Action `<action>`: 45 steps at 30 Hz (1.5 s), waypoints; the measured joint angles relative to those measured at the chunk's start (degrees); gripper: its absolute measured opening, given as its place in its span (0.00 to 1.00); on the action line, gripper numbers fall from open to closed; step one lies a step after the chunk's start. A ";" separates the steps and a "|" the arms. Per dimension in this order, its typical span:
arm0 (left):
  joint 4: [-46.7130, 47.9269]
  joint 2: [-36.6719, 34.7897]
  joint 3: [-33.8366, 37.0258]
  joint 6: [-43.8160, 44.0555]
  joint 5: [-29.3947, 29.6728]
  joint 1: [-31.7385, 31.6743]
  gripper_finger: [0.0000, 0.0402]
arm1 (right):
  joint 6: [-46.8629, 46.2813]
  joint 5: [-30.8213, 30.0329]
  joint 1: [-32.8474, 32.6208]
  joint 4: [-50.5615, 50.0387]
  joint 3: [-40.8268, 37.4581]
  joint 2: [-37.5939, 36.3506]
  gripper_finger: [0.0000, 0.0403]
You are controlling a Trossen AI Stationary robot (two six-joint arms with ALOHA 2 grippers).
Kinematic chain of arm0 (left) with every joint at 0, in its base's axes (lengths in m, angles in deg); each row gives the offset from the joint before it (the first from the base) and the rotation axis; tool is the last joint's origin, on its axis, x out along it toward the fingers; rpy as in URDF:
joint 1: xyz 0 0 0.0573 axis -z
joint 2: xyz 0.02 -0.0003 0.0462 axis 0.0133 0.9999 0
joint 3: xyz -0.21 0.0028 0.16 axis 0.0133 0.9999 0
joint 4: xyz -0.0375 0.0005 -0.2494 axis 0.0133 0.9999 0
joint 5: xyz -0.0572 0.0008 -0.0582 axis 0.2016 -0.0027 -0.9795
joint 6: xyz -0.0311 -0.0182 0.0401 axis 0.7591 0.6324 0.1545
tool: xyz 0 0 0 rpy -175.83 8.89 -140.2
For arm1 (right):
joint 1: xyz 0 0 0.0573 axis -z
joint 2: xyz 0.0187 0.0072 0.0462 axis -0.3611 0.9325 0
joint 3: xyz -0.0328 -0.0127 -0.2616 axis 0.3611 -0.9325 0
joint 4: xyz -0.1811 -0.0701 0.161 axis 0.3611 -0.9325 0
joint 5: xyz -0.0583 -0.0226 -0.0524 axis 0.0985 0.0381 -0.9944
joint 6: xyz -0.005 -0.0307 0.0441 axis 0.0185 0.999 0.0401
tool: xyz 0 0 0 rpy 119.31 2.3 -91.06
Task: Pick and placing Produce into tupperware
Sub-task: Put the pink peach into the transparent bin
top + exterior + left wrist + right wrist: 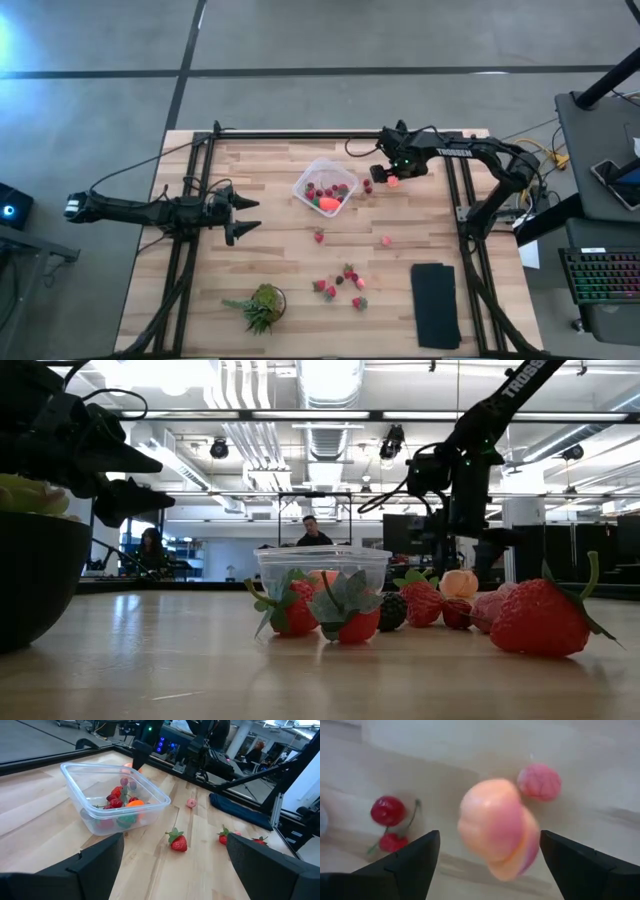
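The clear tupperware (325, 187) stands on the table's far middle, with red strawberries and an orange piece inside (134, 804). Just right of it a pink-orange round fruit (497, 832) lies on the wood. My right gripper (392, 176) points down over this fruit. It is open, with one finger on each side of the fruit and a gap to only one. Two small red cherry-like pieces (387, 811) and a pink piece (539, 781) lie close by. My left gripper (256, 215) waits open at the table's left, aimed at the tupperware.
Loose strawberries (340, 285) lie near the front middle, one more (319, 236) and a pink piece (386, 241) nearer the centre. A spiky potted plant (263, 305) stands front left. A flat black pad (435, 305) lies front right. Dark frame rails (190, 250) run along both sides.
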 joint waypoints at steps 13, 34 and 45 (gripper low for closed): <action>0.01 -0.02 0.00 0.00 -0.02 0.01 0.84 | -0.52 -3.82 0.74 3.98 -3.14 2.29 0.81; 0.01 0.00 0.00 0.00 0.00 0.02 0.84 | 1.30 -4.77 0.90 5.20 -1.30 2.85 0.81; -0.01 0.00 0.00 0.00 0.00 0.02 0.84 | 1.17 -4.59 0.87 4.68 -1.14 2.73 0.81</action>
